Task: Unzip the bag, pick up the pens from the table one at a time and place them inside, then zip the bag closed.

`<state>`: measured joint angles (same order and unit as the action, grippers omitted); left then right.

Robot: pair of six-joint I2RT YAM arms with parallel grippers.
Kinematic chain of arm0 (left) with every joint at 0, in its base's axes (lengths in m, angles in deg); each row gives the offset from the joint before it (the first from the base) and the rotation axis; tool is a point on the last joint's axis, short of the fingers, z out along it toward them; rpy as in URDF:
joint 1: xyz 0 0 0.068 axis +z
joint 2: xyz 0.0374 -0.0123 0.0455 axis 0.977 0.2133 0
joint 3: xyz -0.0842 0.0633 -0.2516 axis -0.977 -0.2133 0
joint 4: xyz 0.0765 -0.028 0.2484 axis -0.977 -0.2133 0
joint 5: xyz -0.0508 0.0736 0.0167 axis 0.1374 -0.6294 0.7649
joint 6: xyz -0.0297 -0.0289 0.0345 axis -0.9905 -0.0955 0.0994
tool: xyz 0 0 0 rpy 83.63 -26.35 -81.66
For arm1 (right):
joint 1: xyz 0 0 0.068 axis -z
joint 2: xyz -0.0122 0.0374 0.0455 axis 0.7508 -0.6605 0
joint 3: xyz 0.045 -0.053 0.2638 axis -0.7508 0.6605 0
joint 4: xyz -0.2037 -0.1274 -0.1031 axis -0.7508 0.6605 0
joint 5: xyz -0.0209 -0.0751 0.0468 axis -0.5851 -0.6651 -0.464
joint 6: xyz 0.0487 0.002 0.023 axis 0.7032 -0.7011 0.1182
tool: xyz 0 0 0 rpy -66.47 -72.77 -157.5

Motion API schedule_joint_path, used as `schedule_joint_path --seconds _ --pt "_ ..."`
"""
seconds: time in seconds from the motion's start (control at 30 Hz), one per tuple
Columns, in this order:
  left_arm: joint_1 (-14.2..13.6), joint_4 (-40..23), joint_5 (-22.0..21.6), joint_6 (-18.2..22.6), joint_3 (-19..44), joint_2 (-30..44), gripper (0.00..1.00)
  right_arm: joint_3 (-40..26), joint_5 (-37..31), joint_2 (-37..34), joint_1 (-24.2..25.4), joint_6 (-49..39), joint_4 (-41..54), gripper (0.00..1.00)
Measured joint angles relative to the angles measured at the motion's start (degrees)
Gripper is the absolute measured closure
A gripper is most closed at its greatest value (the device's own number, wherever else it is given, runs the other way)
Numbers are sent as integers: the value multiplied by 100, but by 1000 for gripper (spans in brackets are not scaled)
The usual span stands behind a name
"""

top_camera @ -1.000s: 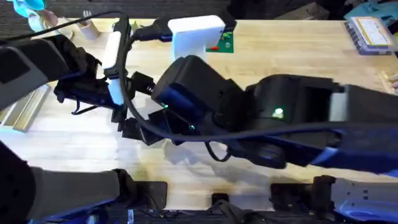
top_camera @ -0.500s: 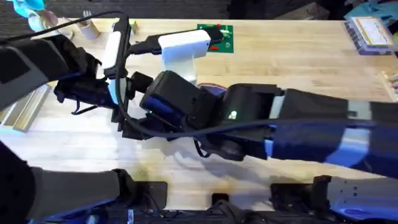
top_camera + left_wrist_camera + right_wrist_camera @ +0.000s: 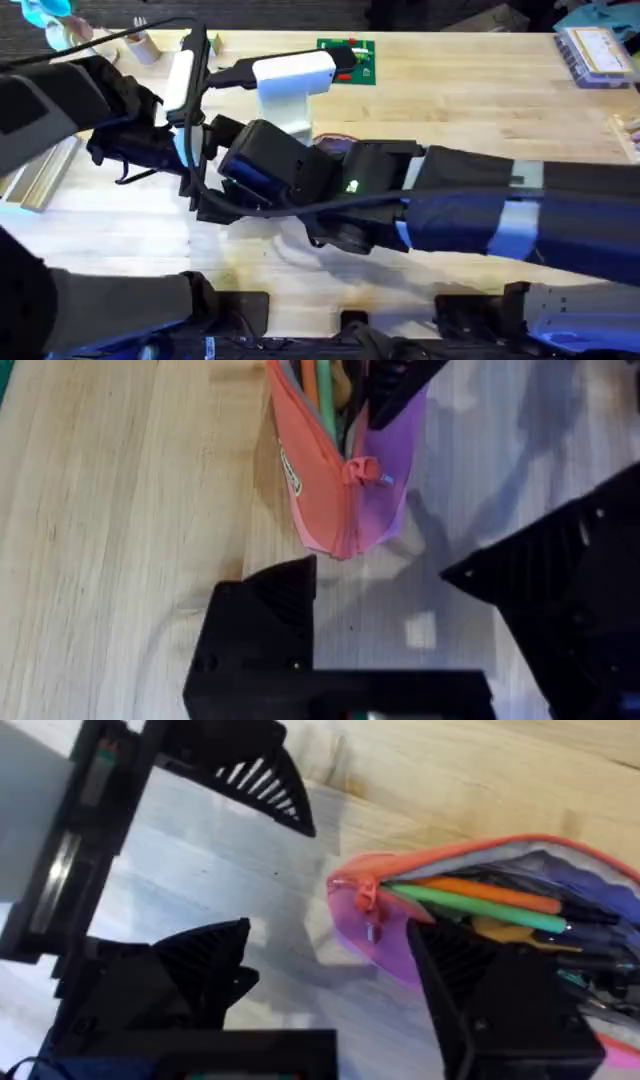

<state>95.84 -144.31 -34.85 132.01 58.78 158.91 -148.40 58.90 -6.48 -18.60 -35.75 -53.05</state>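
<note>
The bag (image 3: 480,910) lies open on the table (image 3: 110,510), green pen (image 3: 470,907) already inside next to the zipper pull (image 3: 365,900) at its closed end. The left gripper (image 3: 420,590) hovers spread wide just off that end, holding nothing. The right gripper (image 3: 340,970) is also spread, one finger (image 3: 490,990) above the bag's purple side. The risk I see: the pull is tiny and floppy, so a pinch could miss or drag the whole bag along with it.
</note>
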Motion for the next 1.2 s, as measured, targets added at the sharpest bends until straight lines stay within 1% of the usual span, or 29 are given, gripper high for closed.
schedule_joint_path --seconds 0.03,0.07,0.1,0.17,0.3,0.4,0.57,0.6,0.87,1.2 --pt "0 0 0 9 0 0 7 0 -24 -15 10 1 -2 44" --pt "0 -7 25 22 0 0 7 0 -122 -341 281 26 -106 269" --pt "0 -7 26 22 0 0 8 0 -126 -349 395 63 -120 526" --pt "0 -7 26 22 0 0 7 0 -125 -350 408 83 -119 614" --pt "0 -7 26 22 0 0 6 0 -120 -350 399 91 -120 725" --pt "0 -7 26 22 0 0 7 0 -119 -349 391 104 -114 847" --pt "0 -7 26 22 0 0 8 0 -119 -349 391 104 15 958" --pt "0 -7 26 22 0 0 8 0 -119 -349 391 103 46 965" --pt "0 -7 26 22 0 0 7 0 -118 -308 391 100 151 969" --pt "0 -7 26 22 0 0 8 0 -42 313 391 -206 236 969"
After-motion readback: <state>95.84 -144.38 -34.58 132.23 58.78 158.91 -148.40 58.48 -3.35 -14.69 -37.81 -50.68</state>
